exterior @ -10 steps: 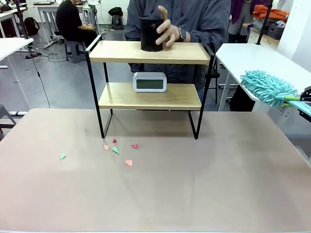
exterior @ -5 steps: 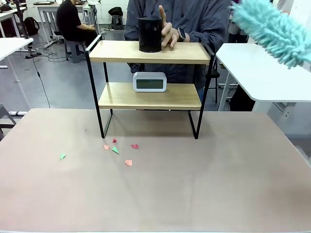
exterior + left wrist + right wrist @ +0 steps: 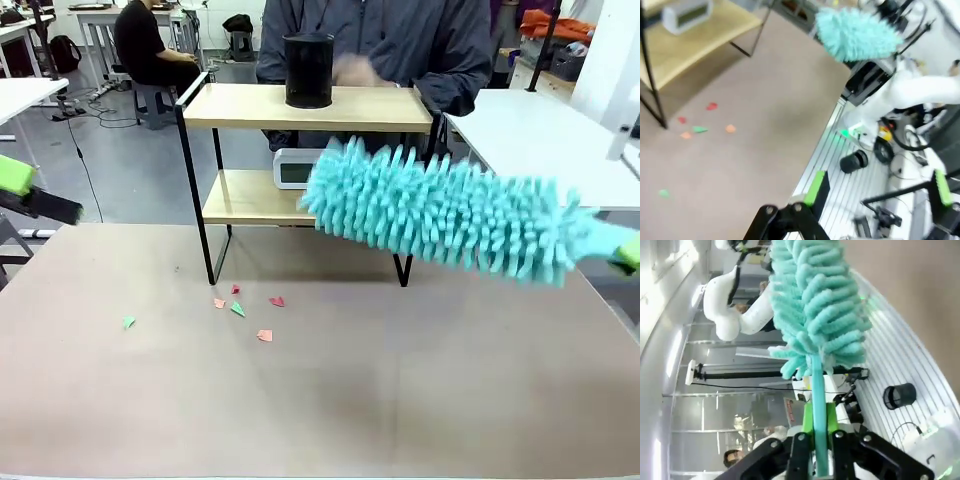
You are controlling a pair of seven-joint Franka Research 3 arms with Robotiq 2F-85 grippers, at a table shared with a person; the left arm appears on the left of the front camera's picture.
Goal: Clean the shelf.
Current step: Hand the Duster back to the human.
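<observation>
The shelf (image 3: 310,108) stands at the table's far side, a black cylinder (image 3: 308,70) on its top board and a white clock (image 3: 288,168) on the lower one. A fluffy teal duster (image 3: 450,215) lies across in front of the lower board's right half, hiding part of the clock. My right gripper (image 3: 628,255) at the right edge is shut on the duster's handle (image 3: 819,440). My left gripper (image 3: 20,190) sits at the left edge, and its green-padded fingers stand open and empty (image 3: 878,190) off the table's side. The shelf's lower board (image 3: 695,42) shows in the left wrist view.
Several small coloured paper scraps (image 3: 240,310) lie on the brown table in front of the shelf's left legs. A person stands behind the shelf, one hand (image 3: 355,70) blurred above the top board. A white side table (image 3: 540,140) stands at the right.
The duster has swung in from the right to in front of the shelf. The person's hand has let go of the black cylinder. My left gripper has come into the left edge.
</observation>
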